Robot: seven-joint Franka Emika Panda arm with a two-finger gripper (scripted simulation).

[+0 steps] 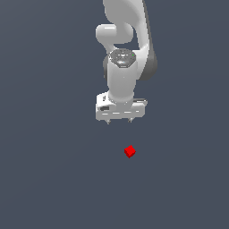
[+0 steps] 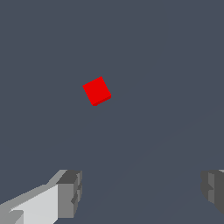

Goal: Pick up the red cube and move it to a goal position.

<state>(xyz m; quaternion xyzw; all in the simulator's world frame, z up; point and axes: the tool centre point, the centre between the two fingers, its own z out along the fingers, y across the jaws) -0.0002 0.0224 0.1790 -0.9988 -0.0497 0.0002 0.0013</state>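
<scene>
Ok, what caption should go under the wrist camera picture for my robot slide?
Open gripper above the grey floor, with the little red cube lying ahead, not yet between its fingers.

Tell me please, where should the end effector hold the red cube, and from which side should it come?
Probably from above, closing on two opposite flat side faces of the red cube. It lies alone, turned diagonally in the wrist view, so the open end effector should likely rotate to match.

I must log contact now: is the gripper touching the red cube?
Apart. In the wrist view, the red cube lies clear of both fingers, with bare floor between; the gripper is open.
</scene>
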